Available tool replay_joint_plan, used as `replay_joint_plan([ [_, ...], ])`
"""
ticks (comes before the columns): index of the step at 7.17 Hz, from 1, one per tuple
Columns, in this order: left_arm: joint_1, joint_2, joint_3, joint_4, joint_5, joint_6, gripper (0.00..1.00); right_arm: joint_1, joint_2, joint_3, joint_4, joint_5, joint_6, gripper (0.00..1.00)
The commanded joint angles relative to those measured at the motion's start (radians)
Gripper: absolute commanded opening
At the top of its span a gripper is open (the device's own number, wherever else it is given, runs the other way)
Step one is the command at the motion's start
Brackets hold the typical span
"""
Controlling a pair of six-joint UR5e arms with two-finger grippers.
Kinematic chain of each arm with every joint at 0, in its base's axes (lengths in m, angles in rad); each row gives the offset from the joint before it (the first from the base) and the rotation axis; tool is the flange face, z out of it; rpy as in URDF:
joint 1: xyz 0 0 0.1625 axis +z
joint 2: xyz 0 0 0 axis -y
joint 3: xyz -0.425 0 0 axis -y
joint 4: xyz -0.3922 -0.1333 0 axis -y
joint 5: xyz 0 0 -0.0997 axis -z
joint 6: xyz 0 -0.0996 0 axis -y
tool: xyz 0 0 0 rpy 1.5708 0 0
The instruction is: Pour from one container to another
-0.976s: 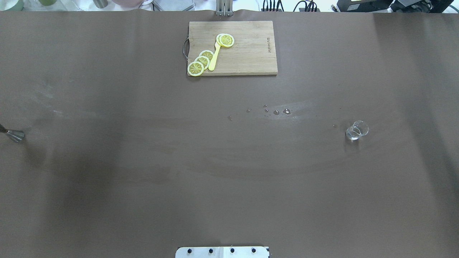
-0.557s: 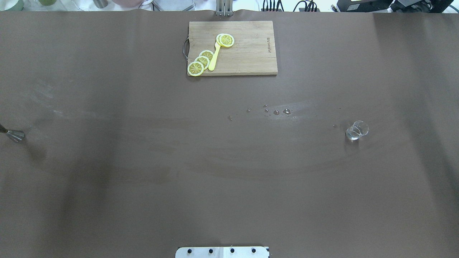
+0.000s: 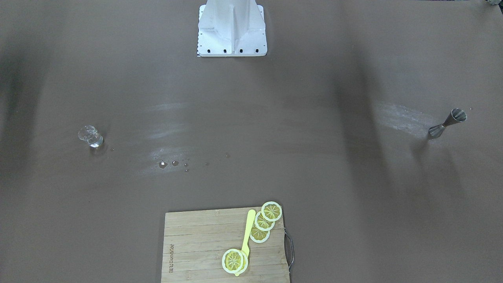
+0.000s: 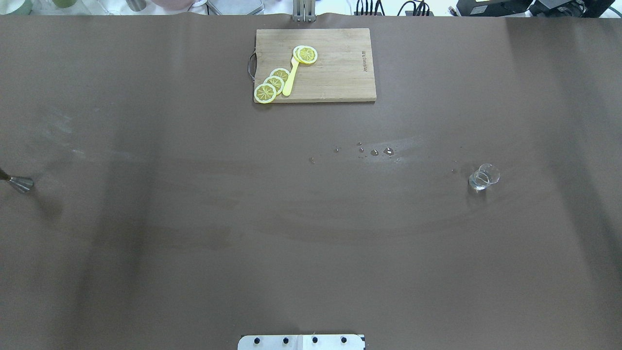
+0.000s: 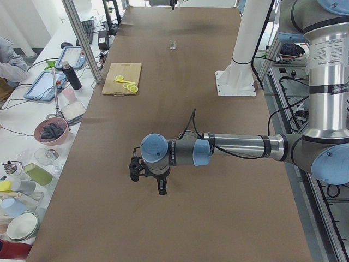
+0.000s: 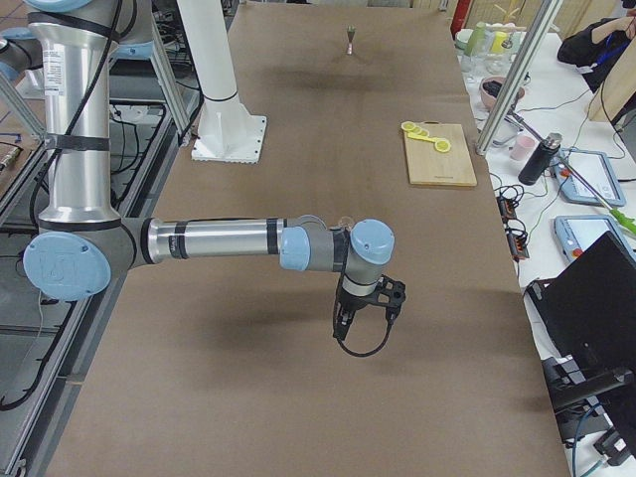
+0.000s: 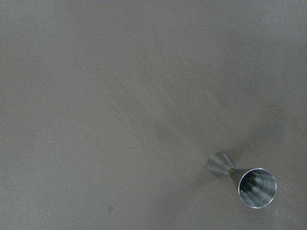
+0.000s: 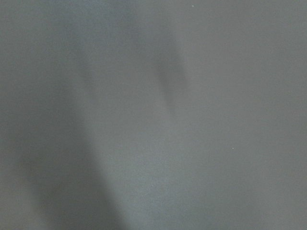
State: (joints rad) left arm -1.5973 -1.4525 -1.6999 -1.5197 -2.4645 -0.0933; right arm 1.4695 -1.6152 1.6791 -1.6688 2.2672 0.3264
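Cut off: jigger (image 4: 19, 183) partly beyond the overhead view's left edge; stands near the tabletop's (image 4: 311, 243) left end.
Glass cup (image 4: 483, 176): upright toward right end, well apart.
Claws: left claw (image 5: 147, 183), right claw (image 6: 365, 316) above tabletop; spread cannot be told.

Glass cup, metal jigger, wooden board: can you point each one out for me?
glass cup (image 4: 483, 178), overhead exterior view, on its clear side wall.
metal jigger (image 7: 257, 188), left wrist-mounted view, inside its open upper cone.
wooden board (image 4: 340, 73), overhead exterior view, on a bare patch of wood.
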Motion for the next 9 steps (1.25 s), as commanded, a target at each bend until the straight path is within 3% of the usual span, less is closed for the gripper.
replay_joint_plan([
  [1,0.005,0.021,0.006,-0.02,0.007,0.0,0.98,0.011,-0.003,-0.001,0.0,0.005,-0.001,1.0],
  [9,0.004,0.024,-0.003,-0.02,0.009,0.001,0.98,0.048,-0.022,0.004,0.008,0.017,-0.004,1.0],
])
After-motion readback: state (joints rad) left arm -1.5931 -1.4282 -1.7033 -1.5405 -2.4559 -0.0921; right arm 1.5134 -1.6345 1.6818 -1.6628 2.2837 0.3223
